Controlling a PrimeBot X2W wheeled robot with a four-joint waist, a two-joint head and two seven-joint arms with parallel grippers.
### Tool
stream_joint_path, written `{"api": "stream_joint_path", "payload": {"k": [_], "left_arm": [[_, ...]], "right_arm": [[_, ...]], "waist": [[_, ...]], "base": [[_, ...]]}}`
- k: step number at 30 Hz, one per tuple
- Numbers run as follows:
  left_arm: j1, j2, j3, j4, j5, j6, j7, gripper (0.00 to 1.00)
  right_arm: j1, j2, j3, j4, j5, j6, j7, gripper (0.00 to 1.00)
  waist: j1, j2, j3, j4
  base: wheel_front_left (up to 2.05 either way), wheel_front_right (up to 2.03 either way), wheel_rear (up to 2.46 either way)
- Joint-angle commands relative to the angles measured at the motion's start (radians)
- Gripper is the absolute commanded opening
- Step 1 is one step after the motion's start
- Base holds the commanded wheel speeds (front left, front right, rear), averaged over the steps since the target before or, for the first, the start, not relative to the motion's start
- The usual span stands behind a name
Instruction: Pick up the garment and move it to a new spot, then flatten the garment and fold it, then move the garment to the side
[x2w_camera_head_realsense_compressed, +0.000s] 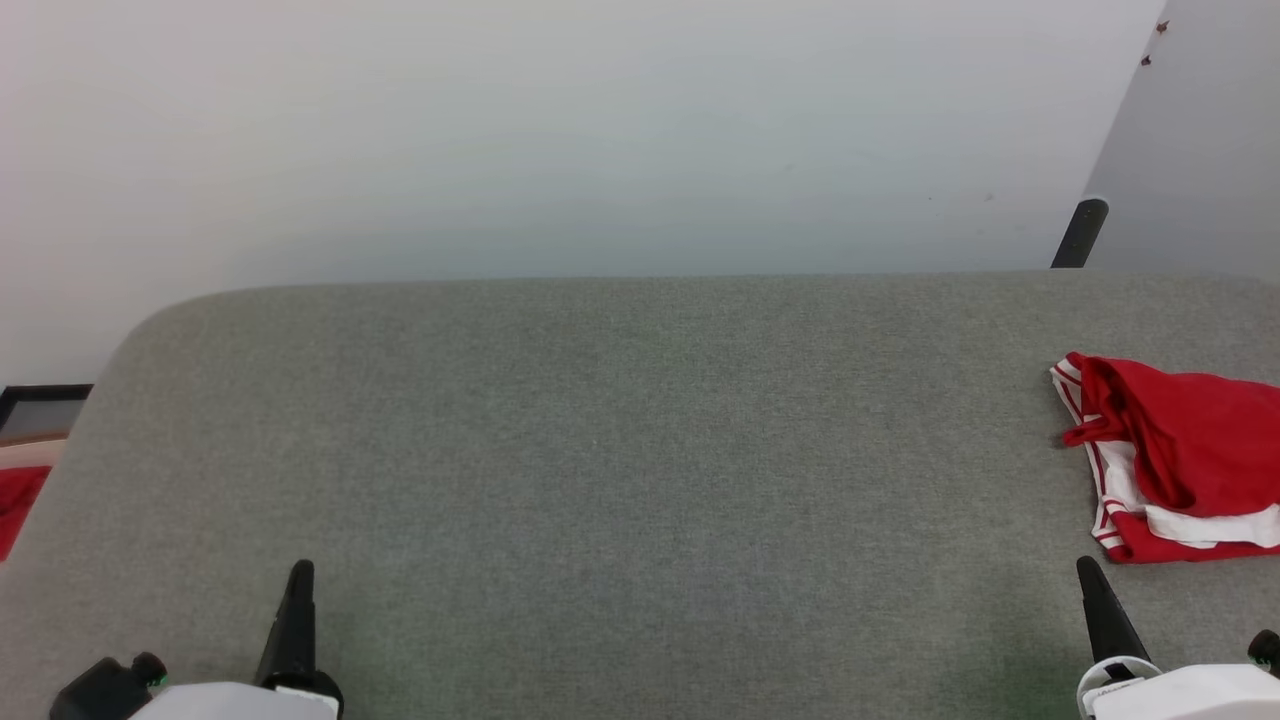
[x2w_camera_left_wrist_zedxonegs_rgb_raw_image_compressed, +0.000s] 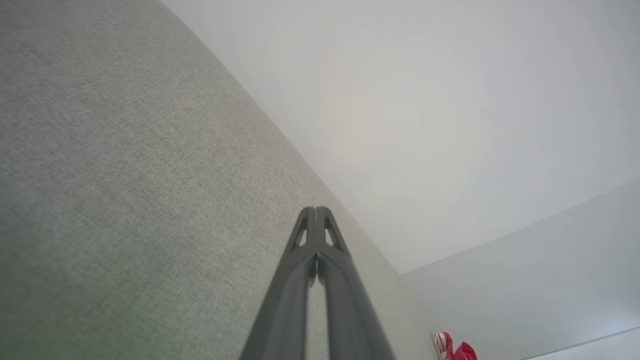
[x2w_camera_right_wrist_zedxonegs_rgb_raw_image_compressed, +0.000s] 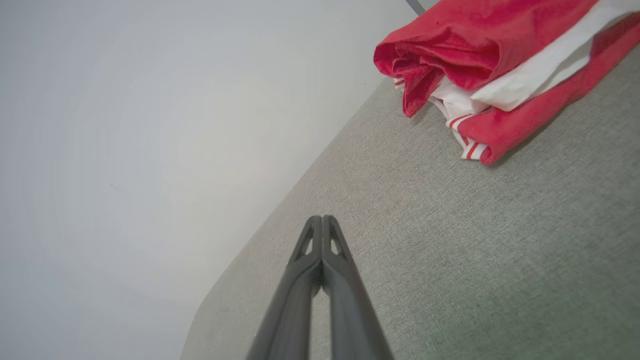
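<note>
1. Lying at the right end of the grey worktop (x2w_camera_head_realsense_compressed: 600, 480), the garment (x2w_camera_head_realsense_compressed: 1190, 460) is a loose red heap. White fabric and red-and-white striped trim show along its left and near sides. The head view's edge cuts off its right part.
2. The right fingers (x2w_camera_head_realsense_compressed: 1100, 600) are the closer pair. In the head view their tip points up just below the heap's near-left corner, near it but apart, with bare worktop between.
3. In the right wrist view the garment (x2w_camera_right_wrist_zedxonegs_rgb_raw_image_compressed: 475, 55) sits ahead and to the upper right of the right fingers (x2w_camera_right_wrist_zedxonegs_rgb_raw_image_compressed: 295, 300), clear of their tips.
4. The right fingers are pressed together tip to tip and hold nothing.
5. The left fingers (x2w_camera_head_realsense_compressed: 298, 610) stand at the lower left of the head view, well apart from the garment across the worktop.
6. In the left wrist view the left fingers (x2w_camera_left_wrist_zedxonegs_rgb_raw_image_compressed: 290, 300) are likewise closed and empty. The garment (x2w_camera_left_wrist_zedxonegs_rgb_raw_image_compressed: 452, 350) is a small red and striped scrap at the bottom edge, to their right.
7. A pale wall (x2w_camera_head_realsense_compressed: 600, 130) rises behind the worktop, and a dark post (x2w_camera_head_realsense_compressed: 1080, 232) stands beyond its far right corner.
</note>
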Motion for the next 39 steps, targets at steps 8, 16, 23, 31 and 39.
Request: {"api": "stream_joint_path", "payload": {"k": [8,16,23,31,39], "left_arm": [[-0.037,-0.007,0.0,-0.001,-0.096,0.0,0.025,0.0],[-0.051,-0.018,-0.001,0.006,-0.172,0.0,0.045,0.0],[-0.062,-0.026,-0.002,0.012,-0.234,0.0,0.063,0.0],[-0.075,-0.035,-0.004,0.018,-0.3,0.0,0.082,0.0],[-0.087,-0.043,-0.005,0.023,-0.361,0.0,0.099,0.0]], "right_arm": [[-0.035,0.005,-0.013,-0.011,0.103,0.0,0.024,0.0],[-0.045,0.011,-0.02,-0.012,0.183,0.0,0.043,0.0],[-0.056,0.016,-0.025,-0.012,0.248,0.0,0.059,0.0],[-0.066,0.021,-0.031,-0.013,0.318,-0.001,0.076,0.0],[-0.074,0.025,-0.037,-0.013,0.383,-0.001,0.091,0.0]], "waist": [[0.0,0.0,0.004,0.0],[0.0,0.0,0.007,-0.001],[0.0,0.0,0.011,-0.001],[0.0,0.0,0.014,-0.002],[0.0,0.0,0.018,-0.002]], "base": [[0.0,0.0,0.0],[0.0,0.0,0.0],[0.0,0.0,0.0],[0.0,0.0,0.0],[0.0,0.0,0.0]]}}
